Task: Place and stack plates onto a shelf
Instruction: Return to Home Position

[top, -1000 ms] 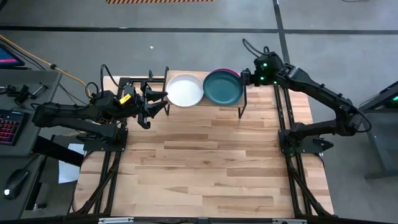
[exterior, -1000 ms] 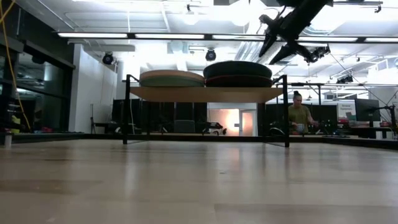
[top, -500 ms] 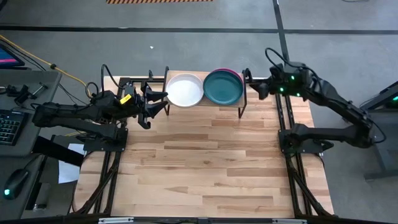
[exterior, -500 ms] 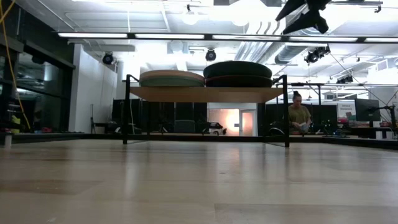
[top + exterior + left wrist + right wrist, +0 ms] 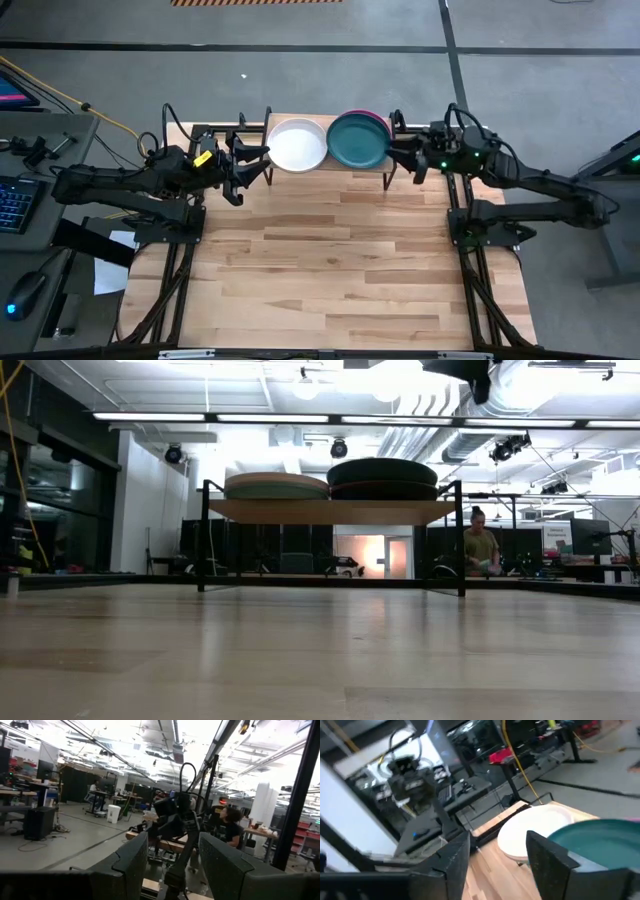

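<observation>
Plates sat in two stacks side by side on the shelf [image 5: 330, 511], which stood at the far edge of the worktop [image 5: 330, 260]. From above, the white plate [image 5: 297, 145] topped the left stack. The dark teal plate [image 5: 358, 140] topped the right one, with a sliver of the magenta plate [image 5: 378, 118] poking out from under it. At table height the stacks looked like low mounds and I couldn't really count the layers.

The left gripper [image 5: 258, 162] hung just beside the shelf's left end, jaws spread and holding nothing. Its wrist camera looked between its fingers [image 5: 132, 865] at the other arm and a seated person [image 5: 227, 825] in the room behind. The right gripper [image 5: 398, 158] hovered just off the shelf's right end, close to a black leg [image 5: 389, 172], jaws apart and empty too. Its view looked past its own fingers [image 5: 454, 857] across both top plates.

Off to the left of the worktop was a side desk with a keyboard [image 5: 12, 205] and a mouse [image 5: 25, 295]. Another person [image 5: 482, 545] stood far back in the room.
</observation>
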Tool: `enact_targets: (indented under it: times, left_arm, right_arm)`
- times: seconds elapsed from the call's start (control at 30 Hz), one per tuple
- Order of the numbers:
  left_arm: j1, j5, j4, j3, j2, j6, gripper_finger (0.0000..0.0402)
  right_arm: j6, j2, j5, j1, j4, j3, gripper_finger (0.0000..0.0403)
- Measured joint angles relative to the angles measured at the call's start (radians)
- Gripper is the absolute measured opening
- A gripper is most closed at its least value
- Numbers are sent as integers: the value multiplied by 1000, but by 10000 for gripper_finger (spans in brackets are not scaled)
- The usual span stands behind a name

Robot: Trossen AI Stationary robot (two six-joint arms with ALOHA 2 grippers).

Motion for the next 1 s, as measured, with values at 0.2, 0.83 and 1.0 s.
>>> enact_targets:
  times: [0.2, 0.83, 1.0]
  left_arm:
    - [0, 0, 0, 0, 0, -2, 168]
    - [-2, 84, 29, -393, -331, -20, 2]
    - [-1, 84, 41, -526, -477, -72, 1]
  right_arm:
    - [-144, 23, -1, 73, 4, 27, 101]
    - [-249, 24, -50, 129, 1, 27, 2]
    - [-192, 23, -82, 129, 1, 27, 2]
